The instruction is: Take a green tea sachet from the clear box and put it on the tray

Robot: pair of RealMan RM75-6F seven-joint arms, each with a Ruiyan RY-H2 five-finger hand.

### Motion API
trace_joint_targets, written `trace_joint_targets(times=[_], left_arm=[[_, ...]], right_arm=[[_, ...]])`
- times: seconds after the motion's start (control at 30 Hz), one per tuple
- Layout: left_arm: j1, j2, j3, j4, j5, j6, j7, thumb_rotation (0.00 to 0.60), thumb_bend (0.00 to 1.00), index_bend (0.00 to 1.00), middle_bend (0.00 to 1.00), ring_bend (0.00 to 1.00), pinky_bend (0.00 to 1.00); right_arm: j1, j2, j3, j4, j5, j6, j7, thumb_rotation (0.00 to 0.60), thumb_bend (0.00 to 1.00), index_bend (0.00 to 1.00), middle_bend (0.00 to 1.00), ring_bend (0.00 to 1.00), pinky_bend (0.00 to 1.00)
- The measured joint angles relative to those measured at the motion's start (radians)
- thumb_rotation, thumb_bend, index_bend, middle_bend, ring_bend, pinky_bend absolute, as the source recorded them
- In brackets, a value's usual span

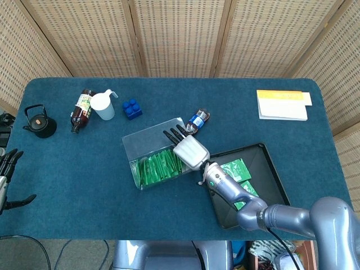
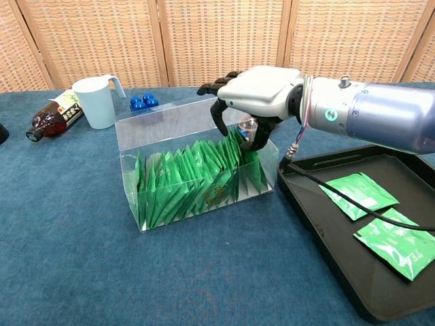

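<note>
The clear box (image 2: 170, 129) (image 1: 147, 140) stands mid-table, packed with upright green tea sachets (image 2: 197, 178) (image 1: 160, 166). My right hand (image 2: 257, 92) (image 1: 189, 151) hovers over the box's right end, palm down. Its fingers (image 2: 221, 121) and thumb curl down into the box on either side of the rightmost sachet tops. No sachet is lifted. The black tray (image 2: 326, 234) (image 1: 271, 180) lies just right of the box with two sachets (image 2: 358, 195) (image 2: 401, 244) flat in it. My left hand (image 1: 8, 177) shows at the far left edge, fingers spread, holding nothing.
A small blue-labelled bottle (image 1: 197, 120) lies just behind the box, near my right hand. At the back left are a blue brick (image 2: 143, 102), a white cup (image 2: 95, 100), a brown bottle (image 2: 53, 115) and a black teapot (image 1: 39, 122). A yellow-white book (image 1: 282, 104) lies back right.
</note>
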Motion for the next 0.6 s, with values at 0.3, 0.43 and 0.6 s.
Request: trace_joint_targets(times=[0.3,0.43,0.6], left_arm=[[-0.002,0.000,0.000,0.001,-0.003,-0.003,0.000,0.600,0.10,0.00,0.00,0.00,0.00],[-0.002,-0.001,0.000,0.000,-0.004,-0.005,0.002,0.600,0.10,0.00,0.00,0.00,0.00],[-0.003,-0.001,0.000,0.000,-0.004,-0.007,0.002,0.600,0.10,0.00,0.00,0.00,0.00]], right_arm=[[-0.003,-0.003,-0.012,0.017,-0.020,-0.010,-0.012,0.600,0.49,0.49,0.02,0.00,0.00],[-0.005,-0.006,-0.014,0.024,-0.026,-0.012,-0.013,0.600,0.50,0.50,0.02,0.00,0.00],[-0.009,-0.009,-0.012,0.032,-0.031,-0.013,-0.009,0.600,0.52,0.52,0.02,0.00,0.00]])
